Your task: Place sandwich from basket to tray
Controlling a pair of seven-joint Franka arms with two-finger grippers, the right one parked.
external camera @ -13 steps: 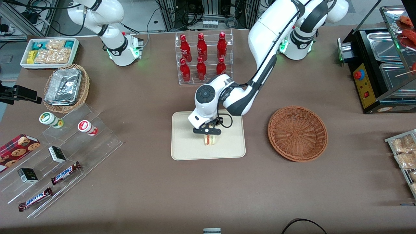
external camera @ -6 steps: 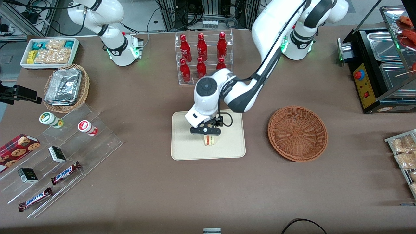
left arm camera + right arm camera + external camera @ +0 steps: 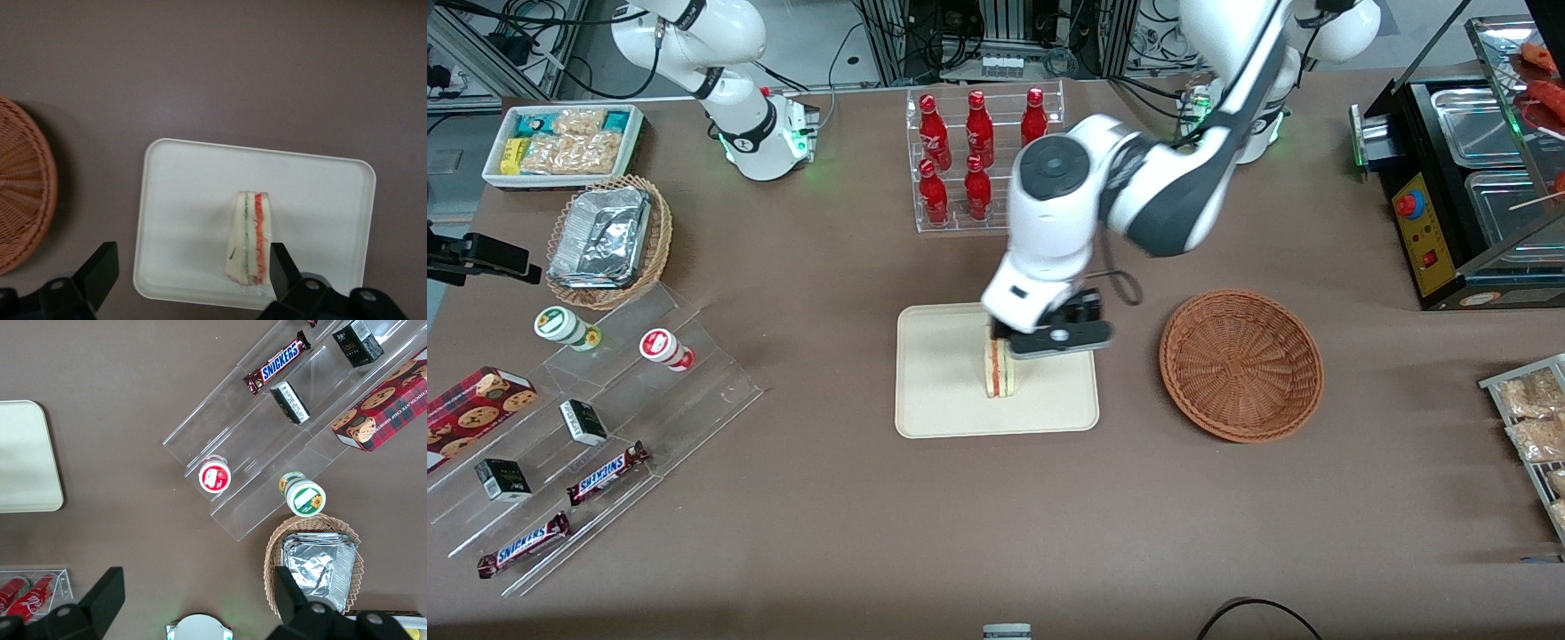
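Observation:
The sandwich [image 3: 1000,369], a pale wedge with red and green layers, stands on its edge on the cream tray [image 3: 943,391]. The left arm's gripper [image 3: 1056,336] is open and empty. It hangs above the tray, clear of the sandwich. In the left wrist view the gripper [image 3: 190,270] is spread wide, with the sandwich [image 3: 248,243] on the tray [image 3: 193,193] below, beside one finger [image 3: 280,267]. The reddish-brown wicker basket [image 3: 1240,364] is empty and stands beside the tray, toward the working arm's end; its rim shows in the left wrist view [image 3: 23,193].
A clear rack of red bottles [image 3: 978,160] stands farther from the camera than the tray. A tan wicker basket with a foil container [image 3: 609,236], a white snack bin [image 3: 560,142] and clear stepped shelves of snacks [image 3: 605,418] lie toward the parked arm's end. A black appliance [image 3: 1467,196] stands at the working arm's end.
The gripper has risen off the sandwich and shifted toward the basket. The sandwich stays on the tray, now showing more of its length.

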